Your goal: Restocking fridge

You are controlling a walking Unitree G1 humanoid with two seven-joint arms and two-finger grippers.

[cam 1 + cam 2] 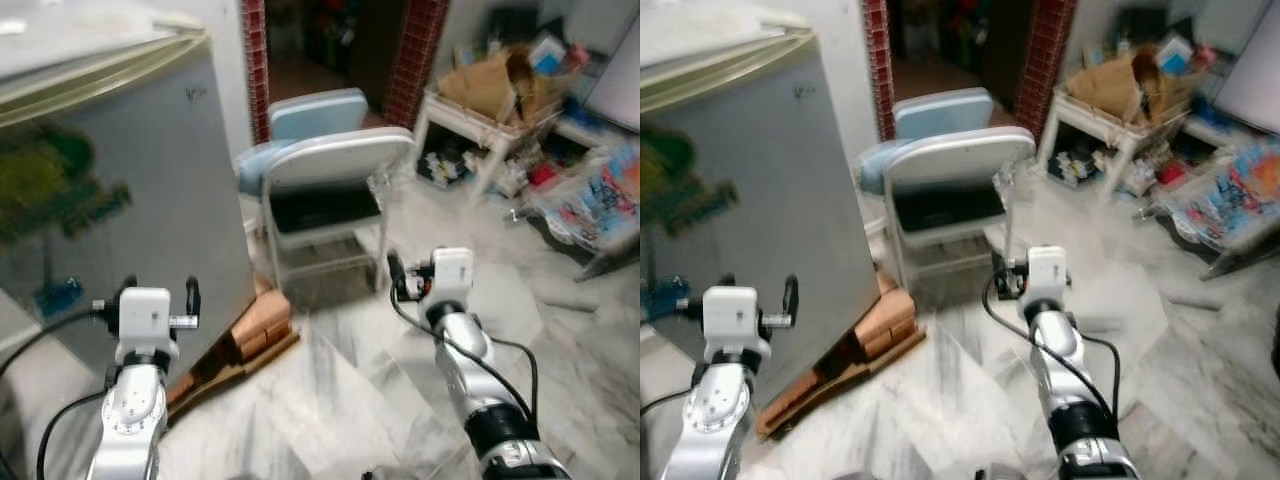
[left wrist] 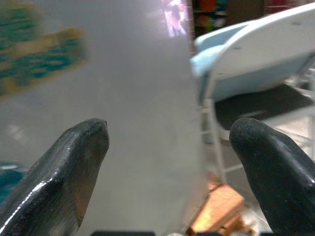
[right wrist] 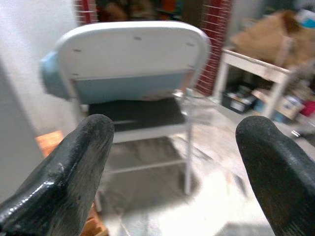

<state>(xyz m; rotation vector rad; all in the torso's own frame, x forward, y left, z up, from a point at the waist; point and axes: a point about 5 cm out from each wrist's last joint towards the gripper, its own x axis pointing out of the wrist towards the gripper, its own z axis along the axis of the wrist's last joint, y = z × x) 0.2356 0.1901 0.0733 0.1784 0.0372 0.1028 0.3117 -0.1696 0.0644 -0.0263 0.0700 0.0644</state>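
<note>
Fridge [image 1: 130,190] stands at the robot's left, grey side panel toward the head camera, with stacked bricks and a board [image 1: 250,335] on the floor beside its base; a blurred green-and-yellow sticker [image 1: 60,190] sits on the panel. Door handle and door face cannot be made out from here, and no stock items are visible near the fridge. Left gripper [image 1: 155,300] hovers just in front of the fridge panel, jaws apart and empty; the left wrist view looks along its fingers [image 2: 74,162] at the panel's vertical corner edge. Right gripper [image 1: 410,275] is held out over the marble floor [image 1: 340,400] beyond the fridge corner, jaws also apart, nothing between them; its wrist view faces a folding chair [image 1: 325,185]. Judgement: the fridge is heavy and rigid, its painted metal skin smooth and likely slippery to the black fingers; the bricks beside it suggest it should not be pushed sideways. The sensible grip would be the door's handle or free edge, pulled gently, once that side is found. Clearances: the chair, with a second light-blue one behind it, stands close beside the fridge corner and narrows the gap there. Open floor lies ahead of the right arm. A cluttered white table [image 1: 480,120] is well away from the fridge, beyond the chairs.
</note>
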